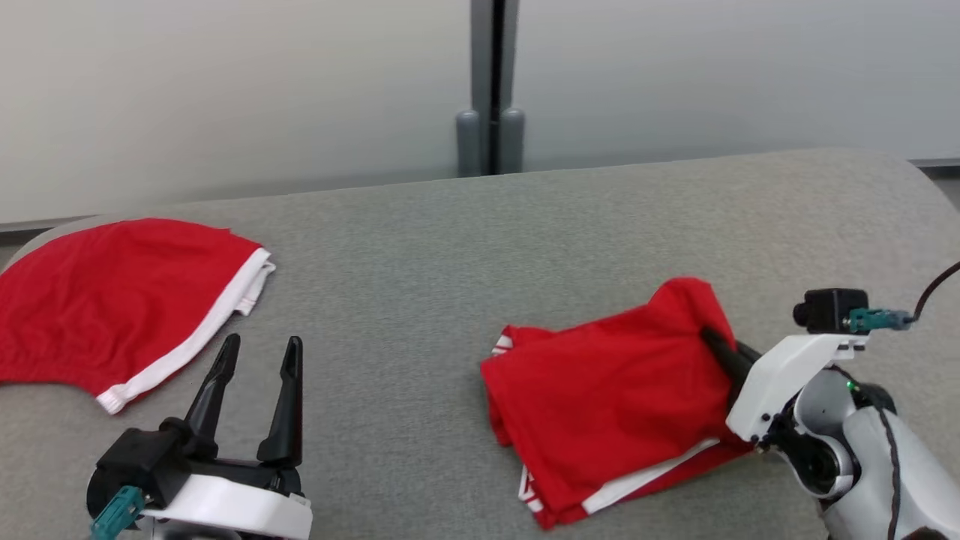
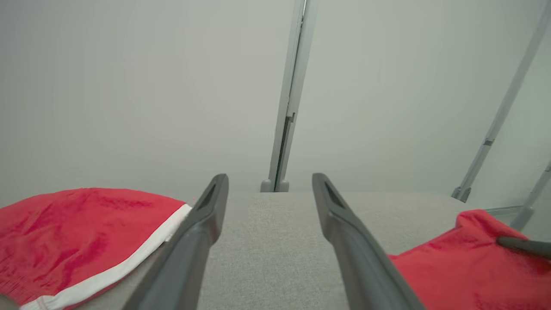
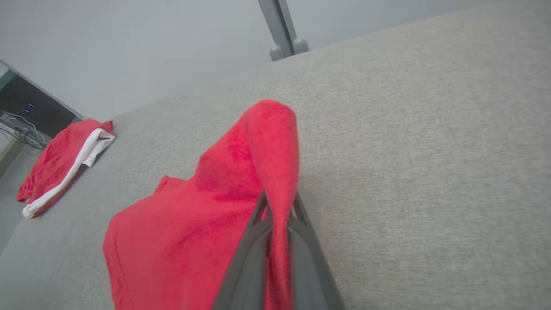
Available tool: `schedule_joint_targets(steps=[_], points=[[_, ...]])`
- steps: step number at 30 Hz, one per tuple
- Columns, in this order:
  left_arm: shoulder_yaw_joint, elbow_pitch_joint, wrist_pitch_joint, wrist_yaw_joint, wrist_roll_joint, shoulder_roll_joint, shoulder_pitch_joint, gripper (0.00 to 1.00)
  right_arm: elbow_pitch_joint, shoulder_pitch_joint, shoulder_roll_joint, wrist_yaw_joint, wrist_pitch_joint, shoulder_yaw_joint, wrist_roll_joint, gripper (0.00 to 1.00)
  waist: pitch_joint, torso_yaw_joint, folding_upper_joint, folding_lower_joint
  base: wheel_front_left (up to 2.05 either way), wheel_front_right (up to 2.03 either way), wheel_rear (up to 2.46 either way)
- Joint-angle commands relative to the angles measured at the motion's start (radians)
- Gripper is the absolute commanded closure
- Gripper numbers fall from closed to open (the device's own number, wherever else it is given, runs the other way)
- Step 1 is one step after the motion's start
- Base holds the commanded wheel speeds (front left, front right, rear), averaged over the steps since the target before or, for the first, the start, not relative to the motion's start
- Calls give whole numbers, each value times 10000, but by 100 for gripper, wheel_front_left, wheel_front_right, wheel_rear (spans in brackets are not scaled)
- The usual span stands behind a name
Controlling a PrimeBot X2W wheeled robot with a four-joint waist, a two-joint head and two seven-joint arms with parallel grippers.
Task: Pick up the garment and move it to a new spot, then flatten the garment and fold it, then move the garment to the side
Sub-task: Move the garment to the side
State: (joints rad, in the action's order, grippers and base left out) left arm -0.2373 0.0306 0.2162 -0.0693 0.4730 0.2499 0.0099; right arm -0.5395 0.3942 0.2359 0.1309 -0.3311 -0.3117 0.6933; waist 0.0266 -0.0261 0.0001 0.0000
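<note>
Right gripper [image 1: 711, 339]: jaws narrow, pinched on a raised fold at the far-right corner of the garment [image 1: 607, 390]. In the right wrist view the cloth stands up between the fingers [image 3: 254, 241] and droops over their tips.
Left gripper [image 1: 262, 352]: jaws wide and holding nothing, hovering over the near-left of the table [image 1: 420, 247] with its fingers pointing far.
Garment position: a red, loosely doubled heap on the near-right of the table. Its white-banded hem is along the near edge.
Key relation: the bulk of the garment lies left and near of the right gripper's pinch. The right arm is already on it, while the left gripper is well apart to the left. The heap has no clear long axis.
Step, as judged: the grasp is made, and lifting to a new spot looks to be next.
Second garment [image 1: 112, 300]: red with white trim, at the far left, just beyond the left gripper.
Writing: small white marks at the hem corners, too small to read. No brand visible.
</note>
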Motion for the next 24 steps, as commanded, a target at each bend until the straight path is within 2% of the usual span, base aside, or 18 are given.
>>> schedule_joint_targets(steps=[1,7,12,17,24], points=[[-40,-28,47,80,-80,9,-211,0,51,183,140,-3,195,-4,56,100,113,-863,-1,0,0,0,0],[-473,-200,16,342,-273,-101,-769,0,37,584,592,-1,773,73,247,100,382,-2272,-1,0,0,0,0],[-743,-471,-40,509,-357,-145,-1248,0,-81,720,692,-1,1103,2,432,100,625,-3187,-1,0,0,0,0],[-932,-755,-61,640,-430,-171,-1609,0,-158,833,636,-1,1428,-92,654,100,833,-3737,-1,0,0,0,0],[-888,-897,-42,618,-523,-20,-1872,0,-126,1145,699,-1,1976,-293,779,100,1166,-3950,-1,0,0,0,0]])
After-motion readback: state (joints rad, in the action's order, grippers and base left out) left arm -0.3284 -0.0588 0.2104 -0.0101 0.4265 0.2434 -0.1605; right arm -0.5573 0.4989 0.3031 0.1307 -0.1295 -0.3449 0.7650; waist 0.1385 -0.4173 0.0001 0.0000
